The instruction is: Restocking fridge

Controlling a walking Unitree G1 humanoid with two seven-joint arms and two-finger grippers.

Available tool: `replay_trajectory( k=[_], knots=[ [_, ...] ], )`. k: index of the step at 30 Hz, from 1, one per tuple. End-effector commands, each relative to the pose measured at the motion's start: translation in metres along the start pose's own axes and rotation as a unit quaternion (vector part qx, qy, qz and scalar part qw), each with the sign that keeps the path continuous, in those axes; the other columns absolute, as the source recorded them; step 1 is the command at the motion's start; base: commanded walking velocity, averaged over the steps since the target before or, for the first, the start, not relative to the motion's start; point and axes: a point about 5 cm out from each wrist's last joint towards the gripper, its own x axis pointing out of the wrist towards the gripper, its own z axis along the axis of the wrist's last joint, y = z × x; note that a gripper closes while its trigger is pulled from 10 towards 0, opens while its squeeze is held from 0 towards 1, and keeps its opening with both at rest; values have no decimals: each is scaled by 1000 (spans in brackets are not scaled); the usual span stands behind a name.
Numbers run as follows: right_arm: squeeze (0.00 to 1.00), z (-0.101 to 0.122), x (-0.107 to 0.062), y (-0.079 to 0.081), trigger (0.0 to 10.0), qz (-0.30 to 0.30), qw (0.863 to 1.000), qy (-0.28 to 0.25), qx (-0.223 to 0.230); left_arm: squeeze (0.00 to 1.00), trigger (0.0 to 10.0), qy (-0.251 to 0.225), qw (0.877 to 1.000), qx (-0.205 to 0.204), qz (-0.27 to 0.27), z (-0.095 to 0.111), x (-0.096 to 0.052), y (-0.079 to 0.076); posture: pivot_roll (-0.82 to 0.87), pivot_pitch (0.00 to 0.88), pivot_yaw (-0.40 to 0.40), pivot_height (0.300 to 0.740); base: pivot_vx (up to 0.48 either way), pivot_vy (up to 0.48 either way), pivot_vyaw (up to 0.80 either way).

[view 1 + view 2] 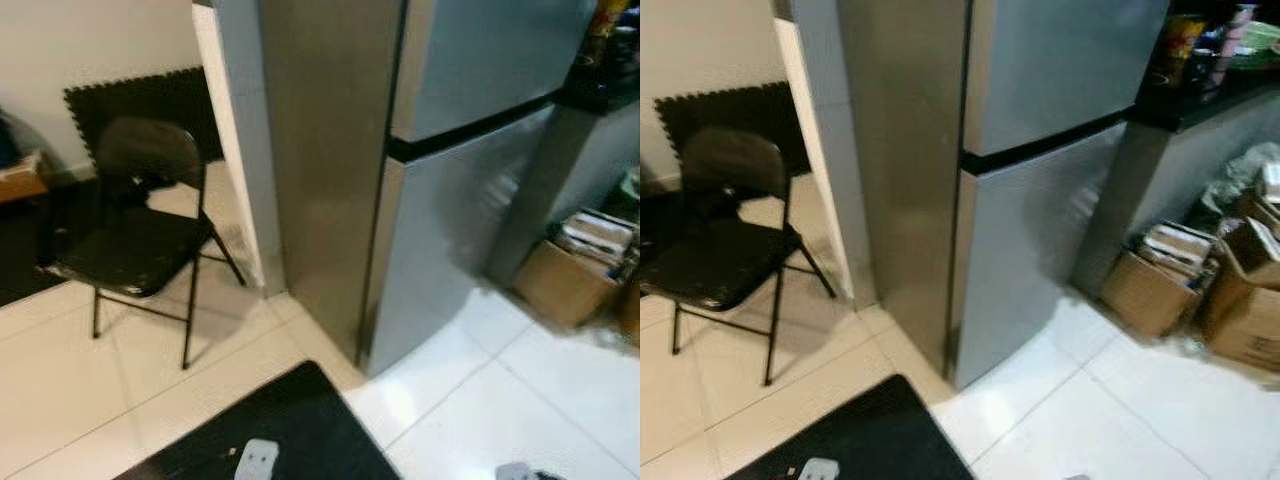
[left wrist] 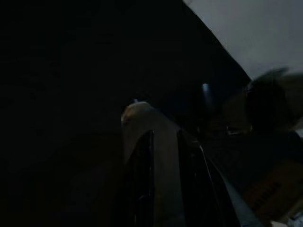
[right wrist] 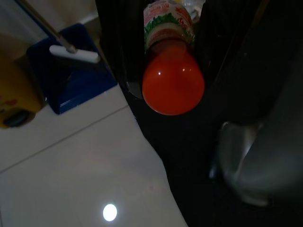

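Facing the shut fridge [image 1: 450, 200], right gripper [image 3: 173, 71] clamped on an orange bottle [image 3: 173, 82]; left gripper's [image 2: 163, 156] grip too dark to tell; probably needed squaring up before reaching for the door

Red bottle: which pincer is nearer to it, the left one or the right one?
Right. The red bottle sits between the right pincer's black fingers, gripped. The left pincer is away from it, in deep shade at the robot's other side.
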Motion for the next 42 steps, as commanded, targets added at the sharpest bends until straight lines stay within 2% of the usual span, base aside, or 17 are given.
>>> replay_trajectory(
  k=[1, 10, 19, 42],
  knots=[
    [0, 4, 0, -4, 10000, -6, 1000, -6, 2, 0, 10000, 10, 1000, 7, 0, -4, 0, -1, -47, 0, -7, 740, 0, 0, 0],
    [0, 5, 0, -3, 10000, -6, 1000, -6, 5, 0, 10000, 2, 1000, -8, 25, -3, -1, 3, -48, 0, -10, 740, 0, 0, 0],
    [0, 6, 0, -3, 10000, -5, 1000, -7, 7, 0, 10000, 3, 1000, -7, 11, -3, -1, 1, -48, 0, -10, 740, 0, 0, 0],
    [0, 6, 0, -1, 10000, -1, 1000, -9, 9, 0, 10000, 4, 1000, 1, 7, -3, -1, 2, -48, 0, -11, 740, 317, 0, 0]
  ],
)
